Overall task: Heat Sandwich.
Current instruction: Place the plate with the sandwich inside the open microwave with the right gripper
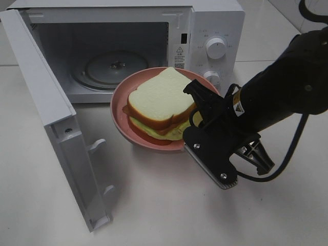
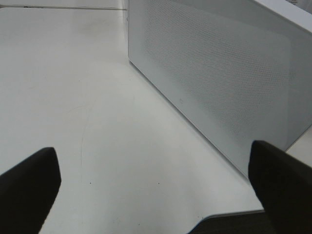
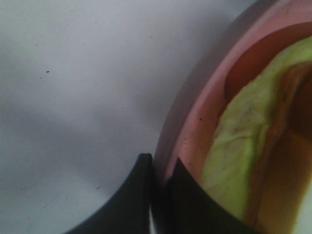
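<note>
The sandwich [image 1: 159,97] has thick white bread, a tan crust and orange and yellow-green filling. It lies on a round pink plate [image 1: 119,110] just in front of the open microwave [image 1: 215,25]. My right gripper [image 1: 193,92] is shut on the plate's right rim. The right wrist view shows both fingers [image 3: 141,195] pinching the pink plate's rim [image 3: 195,117], with the sandwich's green filling [image 3: 234,146] beside them. My left gripper [image 2: 156,195] is open and empty over the table, and is out of the high view.
The microwave's door [image 1: 46,102] swings out to the left toward the table's front. Inside is a glass turntable [image 1: 110,69]. Two knobs [image 1: 216,47] sit on its right panel. A white perforated microwave panel [image 2: 219,73] stands close ahead of my left gripper.
</note>
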Robot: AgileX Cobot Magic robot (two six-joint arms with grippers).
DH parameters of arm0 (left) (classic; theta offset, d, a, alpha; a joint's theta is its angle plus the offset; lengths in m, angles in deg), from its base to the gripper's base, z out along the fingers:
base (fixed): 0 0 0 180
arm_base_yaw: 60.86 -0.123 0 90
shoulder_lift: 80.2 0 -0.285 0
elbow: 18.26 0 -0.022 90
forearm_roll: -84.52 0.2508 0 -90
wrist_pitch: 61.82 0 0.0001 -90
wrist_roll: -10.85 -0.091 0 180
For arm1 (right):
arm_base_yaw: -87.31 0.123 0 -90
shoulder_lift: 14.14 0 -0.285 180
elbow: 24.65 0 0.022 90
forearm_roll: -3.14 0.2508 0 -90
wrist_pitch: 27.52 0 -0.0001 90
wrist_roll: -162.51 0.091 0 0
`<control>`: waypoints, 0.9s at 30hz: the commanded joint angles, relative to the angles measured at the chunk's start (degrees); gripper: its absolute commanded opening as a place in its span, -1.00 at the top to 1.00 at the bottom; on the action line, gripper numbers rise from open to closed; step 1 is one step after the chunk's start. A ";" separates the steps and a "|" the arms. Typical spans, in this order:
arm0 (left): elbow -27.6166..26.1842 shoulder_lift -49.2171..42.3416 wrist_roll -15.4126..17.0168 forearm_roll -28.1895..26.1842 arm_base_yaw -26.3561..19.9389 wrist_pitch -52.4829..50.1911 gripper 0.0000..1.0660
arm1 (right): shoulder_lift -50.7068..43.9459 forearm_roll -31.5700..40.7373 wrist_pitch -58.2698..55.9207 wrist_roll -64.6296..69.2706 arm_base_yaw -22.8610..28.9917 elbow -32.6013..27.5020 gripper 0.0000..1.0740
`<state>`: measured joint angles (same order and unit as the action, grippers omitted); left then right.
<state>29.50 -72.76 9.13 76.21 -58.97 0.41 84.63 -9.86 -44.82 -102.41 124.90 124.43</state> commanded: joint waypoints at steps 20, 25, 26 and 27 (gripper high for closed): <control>0.00 -0.86 -0.11 -0.23 -0.29 -0.80 -0.83 | 9.57 13.69 -2.06 -14.73 0.06 12.83 1.00; 0.00 -0.86 -0.11 -0.23 -0.29 -0.80 -0.83 | 12.38 13.69 -3.61 -14.95 -0.11 16.04 1.00; 0.00 -0.86 -0.11 -0.23 -0.29 -0.80 -0.83 | 13.35 13.87 -3.78 -15.36 -0.11 17.30 1.00; 0.00 -0.86 -0.11 -0.23 -0.29 -0.80 -0.83 | 13.81 14.15 -4.13 -15.53 -0.11 18.16 1.00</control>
<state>29.50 -72.76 9.13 76.21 -58.97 0.41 98.26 3.49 -49.70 -116.84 124.90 141.22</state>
